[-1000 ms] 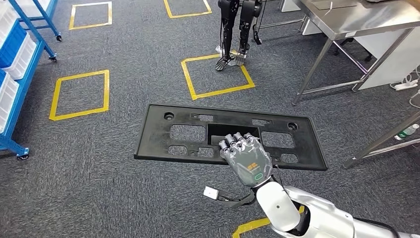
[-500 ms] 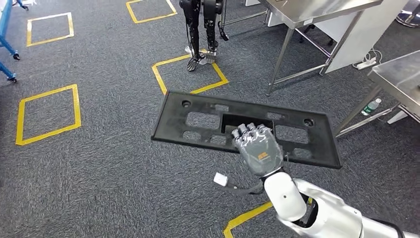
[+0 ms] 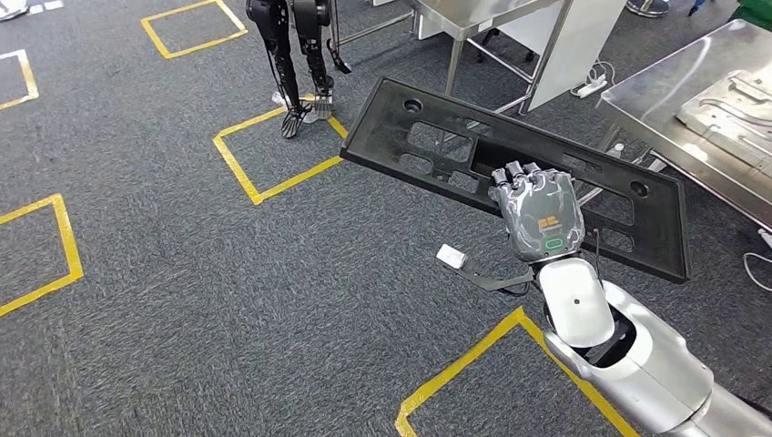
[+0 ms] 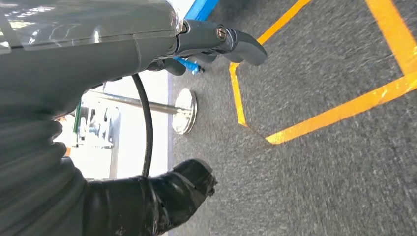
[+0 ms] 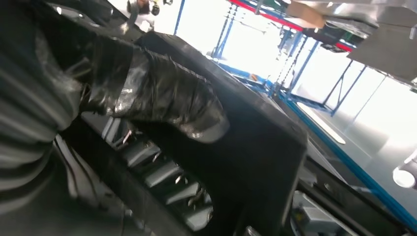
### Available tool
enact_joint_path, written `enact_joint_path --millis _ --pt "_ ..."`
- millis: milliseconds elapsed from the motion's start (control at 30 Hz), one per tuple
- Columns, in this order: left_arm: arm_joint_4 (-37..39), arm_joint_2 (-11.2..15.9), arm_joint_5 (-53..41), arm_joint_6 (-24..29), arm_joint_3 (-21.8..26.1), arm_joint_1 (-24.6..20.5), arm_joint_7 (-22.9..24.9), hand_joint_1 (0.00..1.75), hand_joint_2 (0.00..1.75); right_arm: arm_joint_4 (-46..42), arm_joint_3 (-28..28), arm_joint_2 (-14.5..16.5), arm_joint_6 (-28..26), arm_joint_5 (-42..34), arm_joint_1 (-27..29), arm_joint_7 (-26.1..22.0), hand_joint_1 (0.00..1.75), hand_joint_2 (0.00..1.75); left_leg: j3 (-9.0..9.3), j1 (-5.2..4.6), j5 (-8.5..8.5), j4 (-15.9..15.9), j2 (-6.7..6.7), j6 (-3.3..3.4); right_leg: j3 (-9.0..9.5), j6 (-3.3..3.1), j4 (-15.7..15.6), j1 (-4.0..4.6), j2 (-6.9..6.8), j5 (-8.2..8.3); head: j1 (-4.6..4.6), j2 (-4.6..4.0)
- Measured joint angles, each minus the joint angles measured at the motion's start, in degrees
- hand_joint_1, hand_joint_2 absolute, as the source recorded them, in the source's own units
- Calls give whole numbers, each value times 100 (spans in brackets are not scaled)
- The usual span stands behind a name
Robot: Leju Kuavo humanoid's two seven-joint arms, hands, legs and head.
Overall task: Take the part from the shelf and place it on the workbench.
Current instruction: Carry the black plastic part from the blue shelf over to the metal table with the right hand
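In the head view, the right hand (image 3: 539, 215) grips a long black panel (image 3: 428, 137) with cut-outs, its fingers hooked over the edge of an opening near the panel's middle. The panel is held up above the grey carpet, tilted, one end reaching far left and the other near right. To the right stands a steel workbench (image 3: 648, 96) with a grey metal plate (image 3: 733, 105) lying on it; the panel's right end is near the bench edge but not on it. Yellow tape squares (image 3: 273, 150) mark the carpet, and another robot's dark legs (image 3: 293, 55) stand at the far left.

In the left wrist view, the left hand (image 4: 162, 51) hangs over the carpet holding nothing, fingers loosely apart.

In the right wrist view, the thumb (image 5: 162, 98) presses on the black panel (image 5: 260, 147), with blue shelving (image 5: 295, 73) far behind.
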Motion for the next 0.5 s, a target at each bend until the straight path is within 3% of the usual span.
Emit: enact_joint_path --millis 33,100,167,200,233,267,333,400,467,500 --pt "3 -10 6 -9 0 -6 0 0 175 5 -51 -10 10 0 -22 -16 175 175 33 12 15 -43 76 40 -42 27 95 11 -136 -60 6 0" --pt "9 -22 31 -22 2 -3 0 0 175 14 -127 -20 20 1 -77 -52 175 175 81 17 22 -95 219 103 -293 69 621 21 -505 -331 20 -1" --pt "14 -23 64 -24 6 2 0 0 175 27 -159 -20 38 2 -101 -100 175 175 94 12 -2 -93 357 124 -660 114 1311 -11 -650 -595 21 -1" --pt "15 -24 84 -24 7 0 0 0 175 33 -161 -20 46 2 -99 -118 175 175 102 11 -18 -89 428 123 -754 132 1469 -29 -677 -602 20 -1" --pt "18 -25 101 -24 8 -5 0 0 175 39 -162 -20 52 2 -95 -136 175 175 114 12 -37 -83 497 116 -736 145 1416 -44 -701 -505 20 -1" --pt "21 -26 120 -24 9 -9 2 0 175 43 -169 -20 54 2 -94 -150 175 175 133 14 -60 -76 563 101 -598 149 1143 -52 -743 -321 20 -1" --pt "30 -28 148 -24 9 -15 5 0 175 44 -201 -19 56 2 -99 -173 175 175 185 1 -121 -53 683 49 -192 115 370 -15 -971 4 20 -1" --pt "34 -32 162 -23 8 -19 8 0 175 43 -241 -16 60 2 -105 -184 175 175 223 -27 -171 -41 786 -17 2 43 -21 48 -1113 81 18 0" --pt "37 -34 163 -22 7 -33 9 0 175 44 -259 -17 67 2 -104 -186 175 175 263 -43 -204 -57 903 -73 -2 -22 -39 73 -1006 62 16 0" --pt "37 -33 163 -22 7 -41 9 0 175 44 -263 -19 70 2 -101 -186 175 175 281 -36 -236 -45 901 -100 11 -50 -61 59 -946 68 16 0"
